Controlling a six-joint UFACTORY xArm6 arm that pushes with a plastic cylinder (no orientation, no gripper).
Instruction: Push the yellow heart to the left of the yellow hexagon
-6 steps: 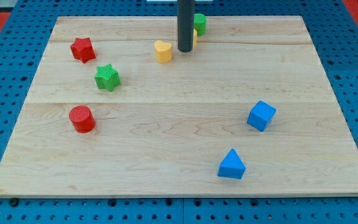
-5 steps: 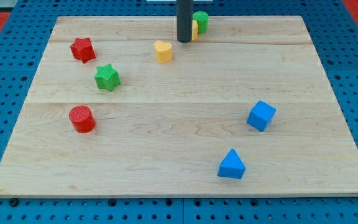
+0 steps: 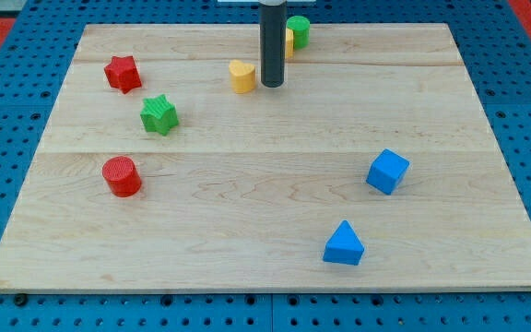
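The yellow heart [image 3: 241, 76] lies near the view's top, left of centre. My tip [image 3: 273, 85] stands just to its right, close to it, perhaps touching. The dark rod hides most of the yellow hexagon [image 3: 289, 41], which shows only as a sliver at the rod's right edge, above and to the right of the heart. A green cylinder [image 3: 298, 30] sits right beside the hexagon on its right.
A red star [image 3: 123, 73] and a green star [image 3: 159, 114] lie at the upper left, a red cylinder [image 3: 122, 176] at the left. A blue cube [image 3: 387, 171] and a blue triangle [image 3: 344, 244] lie at the lower right on the wooden board [image 3: 265, 212].
My tip went up towards the hexagon, then came back down to sit right of the heart. The hexagon and the green cylinder have shifted slightly towards the view's top; the other blocks have not visibly moved.
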